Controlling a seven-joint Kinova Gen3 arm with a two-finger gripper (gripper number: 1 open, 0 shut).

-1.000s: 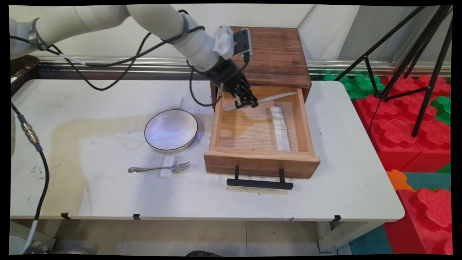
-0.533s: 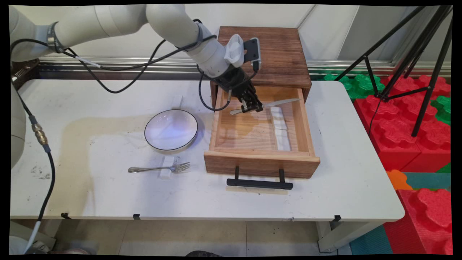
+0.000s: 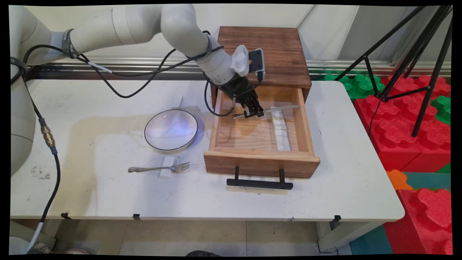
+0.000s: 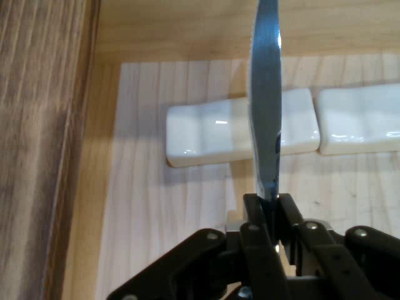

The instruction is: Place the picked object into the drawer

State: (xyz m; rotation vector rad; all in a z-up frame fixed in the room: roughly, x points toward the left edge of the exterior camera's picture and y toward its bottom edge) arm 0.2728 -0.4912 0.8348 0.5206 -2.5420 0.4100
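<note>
Clamping silver knife [image 3: 269, 111] | gripper [image 3: 253, 113] over open drawer [image 3: 261, 163] | blade above white rests [image 4: 240, 134]

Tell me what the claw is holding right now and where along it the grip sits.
The claw is shut on a table knife, gripped where the handle meets the blade. The blade points over the white rests in the open drawer.

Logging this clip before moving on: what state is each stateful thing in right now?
Pincer: shut on the knife.
Knife: held tilted above the drawer floor, blade over the rests.
Drawer: pulled open.
Two white rests: lying end to end in the drawer.
Plate: upright, nothing on it.
Fork: lying across a white rest on the table.
</note>
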